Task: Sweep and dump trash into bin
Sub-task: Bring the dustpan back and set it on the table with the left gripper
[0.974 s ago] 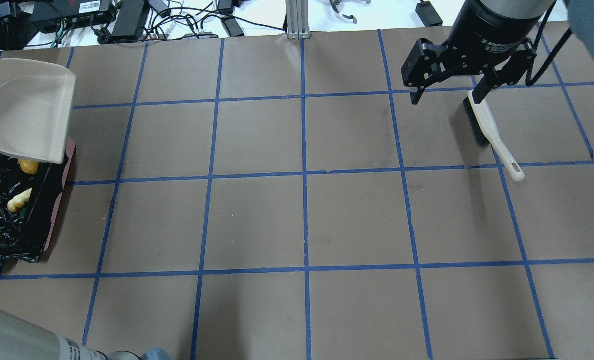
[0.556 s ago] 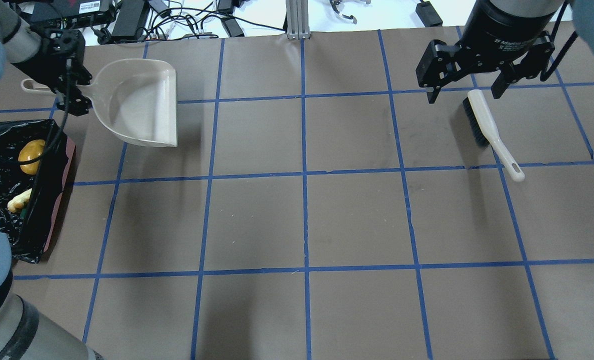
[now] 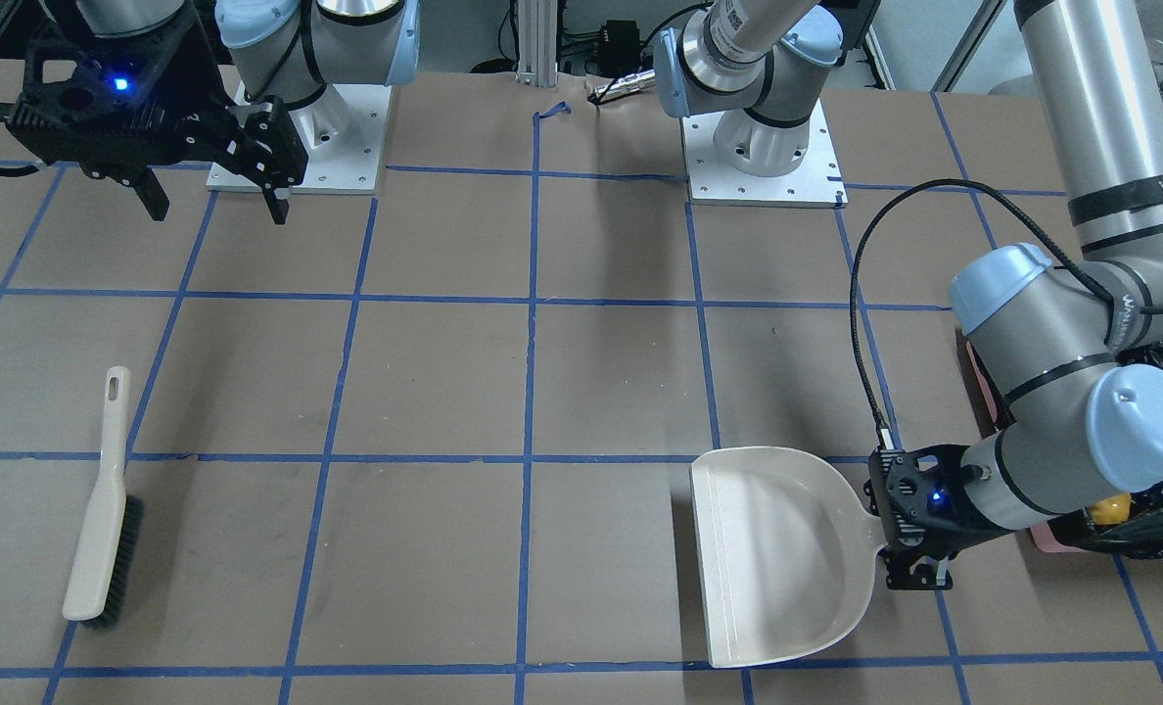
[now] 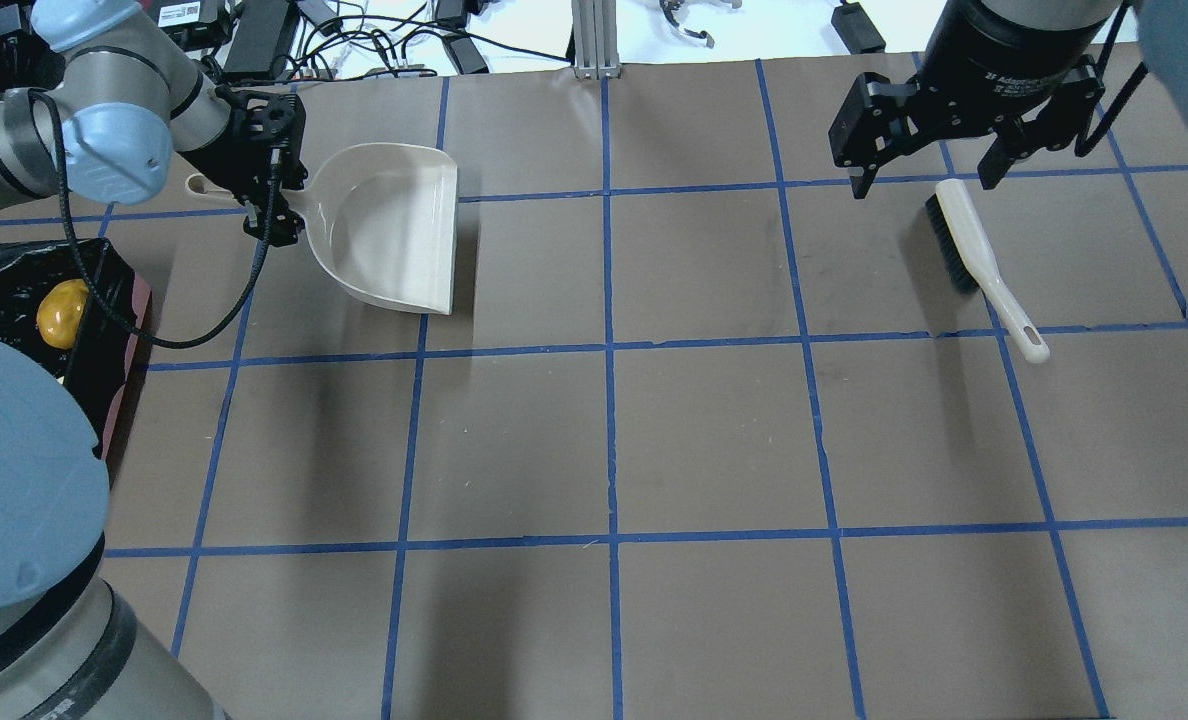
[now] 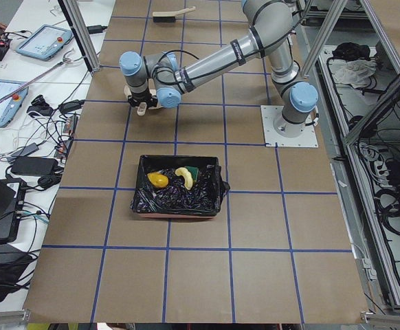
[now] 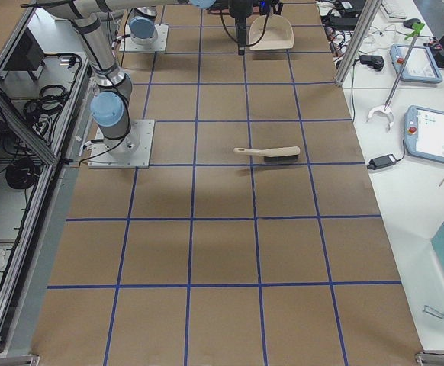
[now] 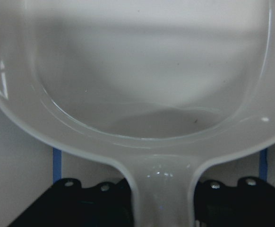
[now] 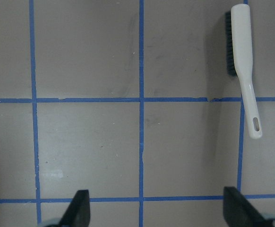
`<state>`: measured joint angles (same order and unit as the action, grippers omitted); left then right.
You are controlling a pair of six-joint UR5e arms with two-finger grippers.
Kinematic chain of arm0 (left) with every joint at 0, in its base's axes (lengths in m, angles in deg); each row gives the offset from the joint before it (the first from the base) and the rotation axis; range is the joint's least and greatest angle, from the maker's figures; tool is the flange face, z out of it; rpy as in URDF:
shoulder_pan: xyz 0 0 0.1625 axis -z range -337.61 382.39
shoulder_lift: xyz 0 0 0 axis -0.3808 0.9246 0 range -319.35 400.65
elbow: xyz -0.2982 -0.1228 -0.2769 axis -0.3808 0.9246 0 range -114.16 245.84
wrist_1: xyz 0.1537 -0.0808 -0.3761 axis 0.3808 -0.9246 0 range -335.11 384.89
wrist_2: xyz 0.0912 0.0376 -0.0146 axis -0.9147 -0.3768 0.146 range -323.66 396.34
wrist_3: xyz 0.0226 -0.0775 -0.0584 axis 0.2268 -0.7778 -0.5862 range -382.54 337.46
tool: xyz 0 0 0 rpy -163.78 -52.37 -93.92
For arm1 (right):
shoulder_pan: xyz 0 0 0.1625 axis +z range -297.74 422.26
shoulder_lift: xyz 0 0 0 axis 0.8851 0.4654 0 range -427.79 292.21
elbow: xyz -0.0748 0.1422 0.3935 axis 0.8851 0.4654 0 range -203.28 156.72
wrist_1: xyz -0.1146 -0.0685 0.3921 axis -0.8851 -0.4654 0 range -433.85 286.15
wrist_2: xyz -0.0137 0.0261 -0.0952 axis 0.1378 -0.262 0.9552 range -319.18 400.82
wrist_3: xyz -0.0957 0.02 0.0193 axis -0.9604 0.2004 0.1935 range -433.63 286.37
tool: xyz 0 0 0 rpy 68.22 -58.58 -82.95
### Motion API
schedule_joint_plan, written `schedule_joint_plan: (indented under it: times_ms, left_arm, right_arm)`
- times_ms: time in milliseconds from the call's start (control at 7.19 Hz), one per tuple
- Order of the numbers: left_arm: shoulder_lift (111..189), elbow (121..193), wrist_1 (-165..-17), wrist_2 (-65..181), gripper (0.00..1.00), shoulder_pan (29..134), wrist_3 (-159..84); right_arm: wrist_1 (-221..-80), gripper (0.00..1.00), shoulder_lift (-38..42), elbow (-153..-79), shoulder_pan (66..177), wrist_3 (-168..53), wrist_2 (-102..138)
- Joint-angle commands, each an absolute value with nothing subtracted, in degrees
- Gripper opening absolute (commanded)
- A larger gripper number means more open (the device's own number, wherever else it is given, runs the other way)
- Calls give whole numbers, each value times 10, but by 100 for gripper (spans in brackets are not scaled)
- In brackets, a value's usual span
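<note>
Left fingers [image 7: 85, 203] clamped on the emptied dustpan [image 4: 394, 230], carried clear of the bin [image 5: 179, 206].
A second ago the pan hung tipped over the bin at the bench's left edge; now it is level and empty toward the far edge, a short way from the bin. All the trash [image 5: 157, 180] lies in the black liner: croissant [image 5: 183, 177], potato lump [image 4: 62, 312], sponge [image 5: 195, 170]. The right fingers [image 8: 81, 210], spread wide and holding nothing, hover near the brush [image 4: 969, 250], which lies unmoved near the far right corner. Dumping looks done; only setting the pan down and letting go seems left.
</note>
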<state>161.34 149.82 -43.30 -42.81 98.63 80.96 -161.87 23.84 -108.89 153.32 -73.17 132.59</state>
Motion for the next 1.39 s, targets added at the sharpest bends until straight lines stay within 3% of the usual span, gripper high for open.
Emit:
schedule_joint_plan:
  times_ms: [0, 1252]
  left_arm:
    - [1637, 1496, -428, -425, 0, 994, 818]
    - [1660, 1494, -427, -391, 0, 994, 821]
  right_arm:
    - [-1620, 100, 238, -1089, 1533, -731, 1326]
    - [-1619, 100, 238, -1089, 1533, -731, 1325]
